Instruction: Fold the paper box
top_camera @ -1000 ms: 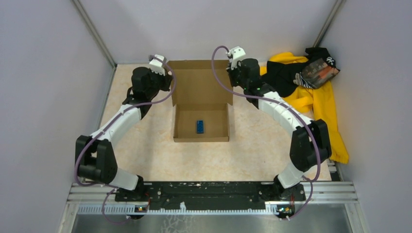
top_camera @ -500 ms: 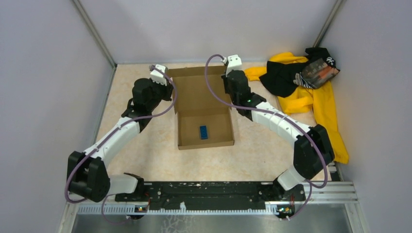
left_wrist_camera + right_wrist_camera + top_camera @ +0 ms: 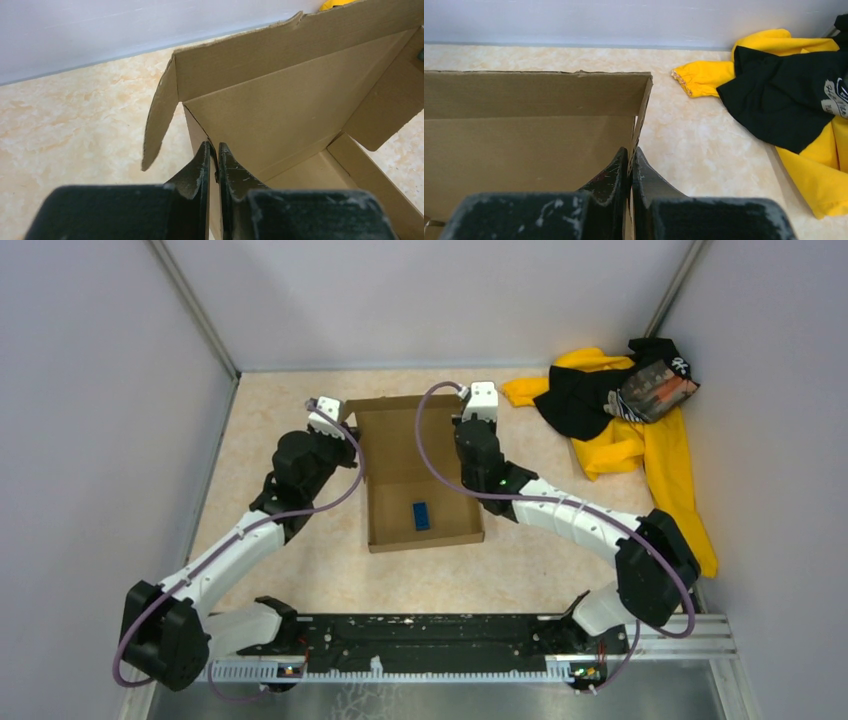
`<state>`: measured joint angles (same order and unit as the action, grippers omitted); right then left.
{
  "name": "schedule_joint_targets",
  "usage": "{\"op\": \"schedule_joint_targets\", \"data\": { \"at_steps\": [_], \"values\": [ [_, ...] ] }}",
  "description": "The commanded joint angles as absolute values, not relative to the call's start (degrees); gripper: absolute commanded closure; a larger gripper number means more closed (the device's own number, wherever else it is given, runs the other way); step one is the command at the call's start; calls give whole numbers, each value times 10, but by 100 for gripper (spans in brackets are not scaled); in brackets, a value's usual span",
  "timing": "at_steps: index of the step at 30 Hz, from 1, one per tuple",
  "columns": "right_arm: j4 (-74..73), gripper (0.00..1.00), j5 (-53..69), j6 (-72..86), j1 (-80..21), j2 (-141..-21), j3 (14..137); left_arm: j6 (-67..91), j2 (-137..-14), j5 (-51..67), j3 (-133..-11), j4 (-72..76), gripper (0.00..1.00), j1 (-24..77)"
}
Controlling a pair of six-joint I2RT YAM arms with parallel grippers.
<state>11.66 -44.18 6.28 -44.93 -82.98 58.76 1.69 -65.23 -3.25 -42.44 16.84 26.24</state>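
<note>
Left gripper (image 3: 213,150) pinches the paper box (image 3: 400,445) at its left lid flap; right gripper (image 3: 629,155) pinches the right flap. The box sits open on a beige marbled table (image 3: 290,570), a blue block (image 3: 421,516) inside. Pale grey walls (image 3: 100,390) surround it, with yellow-and-black cloth (image 3: 640,415) to its right.

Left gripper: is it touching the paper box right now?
Touching. The left wrist view shows the left gripper closed on a wall of the paper box, with the cardboard edge pinched between its fingers.

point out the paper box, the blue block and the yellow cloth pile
paper box (image 3: 400,445), top view, lid panel
blue block (image 3: 421,516), top view, top face
cloth pile (image 3: 670,455), top view, yellow fabric
</note>
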Motion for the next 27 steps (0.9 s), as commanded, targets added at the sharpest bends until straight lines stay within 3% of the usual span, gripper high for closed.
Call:
{"op": "schedule_joint_targets", "data": {
  "at_steps": [1, 27],
  "values": [
    [132, 100, -422, 100, -498, -825, 555, 48, -636, 10, -401, 163, 88, 302],
    [127, 100, -500, 199, -594, -773, 434, 77, -497, -54, -281, 153, 88, 384]
  ]
}}
